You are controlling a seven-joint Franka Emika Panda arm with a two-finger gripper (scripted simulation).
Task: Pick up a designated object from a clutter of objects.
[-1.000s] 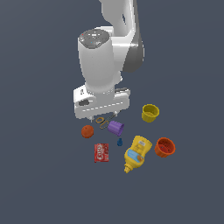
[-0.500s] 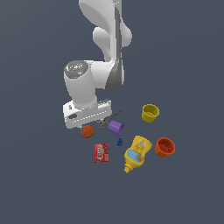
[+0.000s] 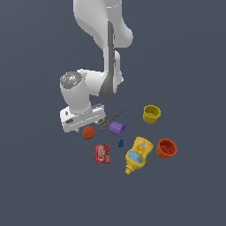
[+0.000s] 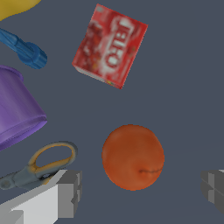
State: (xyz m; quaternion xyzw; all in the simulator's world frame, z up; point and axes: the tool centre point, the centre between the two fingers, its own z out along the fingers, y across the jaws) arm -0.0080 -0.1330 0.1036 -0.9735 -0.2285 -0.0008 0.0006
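Note:
The designated object, a smooth orange-red ball (image 3: 88, 132) (image 4: 133, 156), lies on the dark floor at the exterior view's left edge of the clutter of objects. My gripper (image 4: 140, 190) is open. One grey finger pad (image 4: 69, 192) and the other (image 4: 214, 187) stand on either side of the ball, a little short of its middle, with nothing between them. In the exterior view the white hand (image 3: 81, 117) hangs low, just behind and above the ball, and the fingertips show below the hand's lower edge.
A purple cup (image 3: 117, 128) (image 4: 17, 109) and scissors (image 3: 108, 120) (image 4: 43, 164) lie close beside the ball. A red packet (image 3: 102, 153) (image 4: 109, 46), blue piece (image 3: 120, 143), mustard bottle (image 3: 137, 154), yellow cup (image 3: 151, 114) and orange-red cup (image 3: 166, 148) lie further off.
The hand has moved toward the exterior view's left and dropped lower, from above the scissors and purple cup to just over the ball. No object has shifted.

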